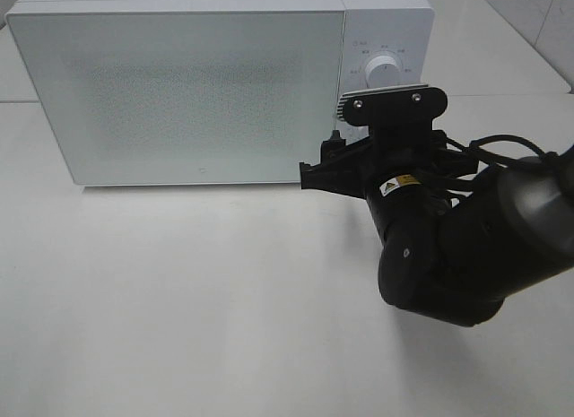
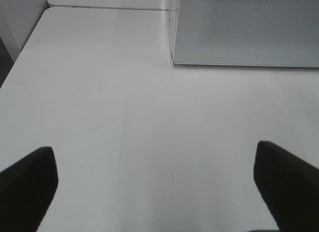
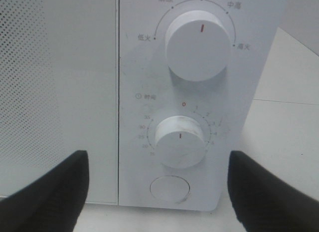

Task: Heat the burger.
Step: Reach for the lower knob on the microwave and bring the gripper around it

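The burger is out of view. A white microwave stands at the back of the table with its door shut. My right gripper hovers just in front of its control panel, open, one finger on each side of the lower timer knob and touching nothing. That knob's red mark points up, toward the 0 at the top. The upper power knob has its red mark pointing straight up. My left gripper is open over bare table, short of the microwave's front corner.
The bulky right arm covers the lower part of the control panel in the high view. A round button sits below the timer knob. White table stretches in front of the microwave, with its left edge in the left wrist view.
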Tool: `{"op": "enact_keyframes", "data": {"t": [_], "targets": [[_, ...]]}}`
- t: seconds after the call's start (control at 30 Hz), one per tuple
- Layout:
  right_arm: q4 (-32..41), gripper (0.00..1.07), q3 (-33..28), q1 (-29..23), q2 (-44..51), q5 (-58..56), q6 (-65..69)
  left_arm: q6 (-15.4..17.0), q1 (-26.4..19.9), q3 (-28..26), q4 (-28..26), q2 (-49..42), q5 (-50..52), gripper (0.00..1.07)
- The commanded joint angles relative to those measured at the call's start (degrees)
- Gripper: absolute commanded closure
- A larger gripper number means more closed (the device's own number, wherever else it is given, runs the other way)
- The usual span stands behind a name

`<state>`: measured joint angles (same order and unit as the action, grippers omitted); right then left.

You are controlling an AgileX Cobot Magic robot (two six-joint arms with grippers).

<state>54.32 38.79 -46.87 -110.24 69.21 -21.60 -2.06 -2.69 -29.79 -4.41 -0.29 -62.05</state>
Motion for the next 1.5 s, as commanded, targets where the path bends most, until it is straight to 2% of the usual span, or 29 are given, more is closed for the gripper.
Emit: {"op": "enact_keyframes", "data": {"t": [0.03,0.7,1.4,1.5], "targets": [[-0.9,0.32,1.3,1.0,-0.8,1.4,1.0,0.5,-0.2,0.2,0.0,-1.3,0.6,0.06],[-6.1,0.32,8.3,7.9,-7.1,-1.8,5.5,0.4,-0.2,0.2,0.0,-1.2,0.6,0.06],[-7.7,0.33,9.7,9.9,-9.2,-0.9,6.0,0.4,-0.2,0.2,0.0,-1.2,0.6,0.07],[-7.7,0.38,9.7,9.9,-9.2,-0.4,6.0,0.4,-0.2,0.2,0.0,-1.2,0.6,0.07]]}}
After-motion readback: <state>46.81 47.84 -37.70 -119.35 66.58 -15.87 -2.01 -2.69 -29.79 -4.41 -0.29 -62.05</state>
